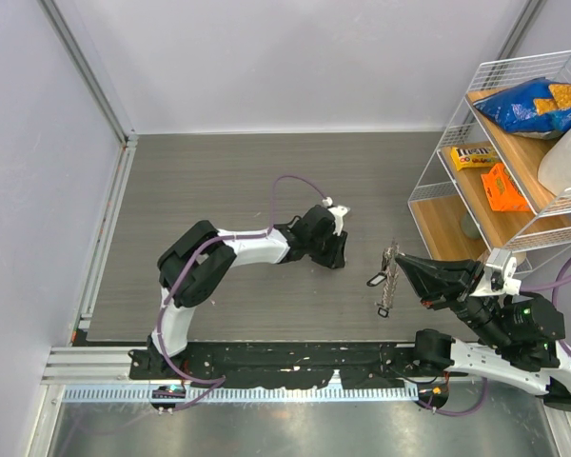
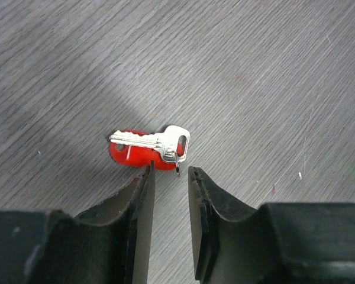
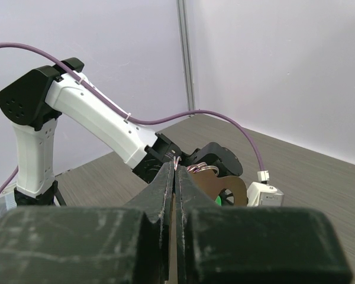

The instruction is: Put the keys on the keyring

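A silver key on a red plastic piece lies flat on the grey wood-grain table (image 2: 254, 71). A small wire loop hangs from its bow. My left gripper (image 2: 170, 177) is open just short of it, one finger (image 2: 143, 195) tip touching the red piece. In the top view the left gripper (image 1: 329, 255) hides the key. My right gripper (image 1: 406, 271) is shut on the keyring (image 1: 389, 276), held above the table with its beaded strip hanging. In the right wrist view the ring wire (image 3: 177, 161) shows between the shut tips, with a brown tag (image 3: 228, 188) beyond.
A white wire shelf (image 1: 436, 162) stands at the right with a blue snack bag (image 1: 528, 103), a yellow candy packet (image 1: 474, 156) and an orange packet (image 1: 504, 188). Walls close the back and left. The left arm (image 3: 100, 118) stands opposite the right gripper.
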